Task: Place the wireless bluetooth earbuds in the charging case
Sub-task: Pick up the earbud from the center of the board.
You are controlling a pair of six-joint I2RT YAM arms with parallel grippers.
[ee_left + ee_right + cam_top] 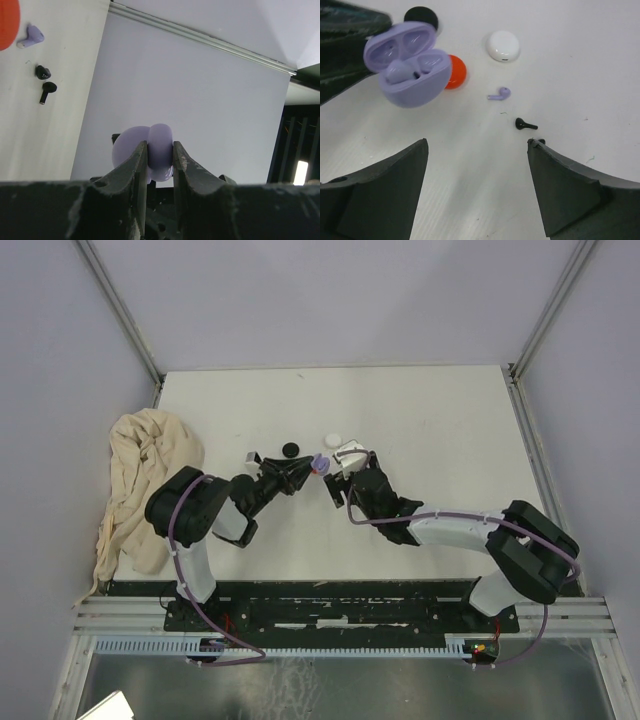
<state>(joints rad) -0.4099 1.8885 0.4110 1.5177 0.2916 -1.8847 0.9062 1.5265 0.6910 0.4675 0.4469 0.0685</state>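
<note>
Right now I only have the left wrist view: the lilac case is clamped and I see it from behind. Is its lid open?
Observer: Yes. The case in the left gripper is open, with both halves facing the right wrist camera.
Operator: Anything seated inside?
Observer: One lilac bud sits in a socket; the socket beside it looks empty.
Operator: And the right gripper?
Observer: The right gripper is open and holds nothing.

Four cases (412,87) — three loose earbuds (499,94), one cloth (140,470).
</note>
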